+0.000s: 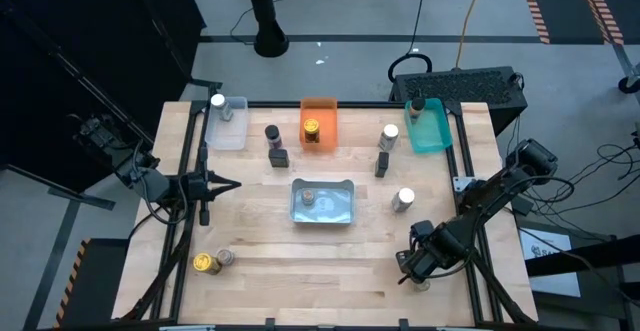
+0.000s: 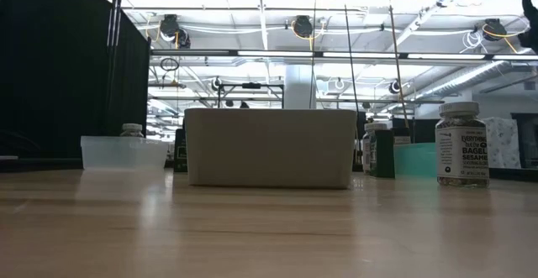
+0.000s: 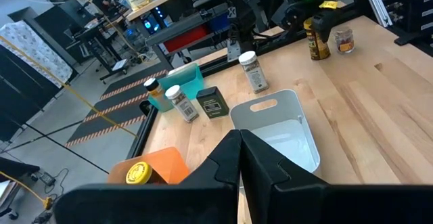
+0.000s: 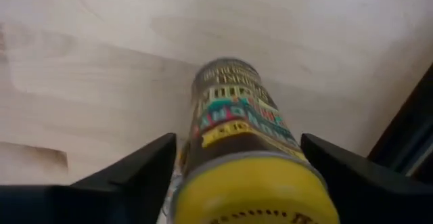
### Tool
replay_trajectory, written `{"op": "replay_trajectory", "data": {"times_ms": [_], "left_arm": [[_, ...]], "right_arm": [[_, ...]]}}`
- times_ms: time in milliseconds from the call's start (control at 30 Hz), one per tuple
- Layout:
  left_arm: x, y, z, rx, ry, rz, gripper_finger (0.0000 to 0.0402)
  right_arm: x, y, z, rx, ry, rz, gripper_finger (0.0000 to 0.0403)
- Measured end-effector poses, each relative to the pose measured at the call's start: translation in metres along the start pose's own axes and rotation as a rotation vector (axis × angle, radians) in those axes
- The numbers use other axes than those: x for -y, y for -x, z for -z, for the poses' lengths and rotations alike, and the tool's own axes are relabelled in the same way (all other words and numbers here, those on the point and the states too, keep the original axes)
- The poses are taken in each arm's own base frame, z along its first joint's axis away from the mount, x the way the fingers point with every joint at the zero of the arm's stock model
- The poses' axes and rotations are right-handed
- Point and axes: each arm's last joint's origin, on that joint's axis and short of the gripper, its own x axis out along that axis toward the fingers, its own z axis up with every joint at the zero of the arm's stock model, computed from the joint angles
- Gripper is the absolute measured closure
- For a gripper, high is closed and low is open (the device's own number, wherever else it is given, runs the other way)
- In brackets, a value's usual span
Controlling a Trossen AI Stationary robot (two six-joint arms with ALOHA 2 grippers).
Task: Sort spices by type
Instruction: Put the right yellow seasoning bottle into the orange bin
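Jar (image 4: 237,143) dead centre between my right jaws (image 4: 237,176), yellow lid toward my wrist, long axis running straight ahead; jaws apart, flanking it. Left jaws (image 3: 240,158) together, far off.

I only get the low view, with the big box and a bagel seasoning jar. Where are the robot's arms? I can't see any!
Observer: The right end effector is by the table's right edge, close to that arm's base. It is open, with a yellow-lidded jar between its fingers.
Operator: And the other arm?
Observer: The left end effector waits shut over the table's left side, holding nothing.
Operator: What hides behind my big box?
Observer: An orange bin with a gold-lidded jar in it.
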Motion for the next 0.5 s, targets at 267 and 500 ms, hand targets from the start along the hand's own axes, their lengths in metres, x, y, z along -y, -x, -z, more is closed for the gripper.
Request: {"op": "replay_trajectory", "data": {"times_ms": [267, 500], "left_arm": [[0.000, 0.000, 0.000, 0.000, 0.000, 0.000, 0.0386], [0.000, 0.000, 0.000, 0.000, 0.000, 0.000, 0.0386]], "right_arm": [[-0.001, 0.001, 0.001, -0.026, 0.004, -0.009, 0.0212], [-0.005, 0.024, -0.003, -0.031, -0.010, -0.052, 0.0212]]}}
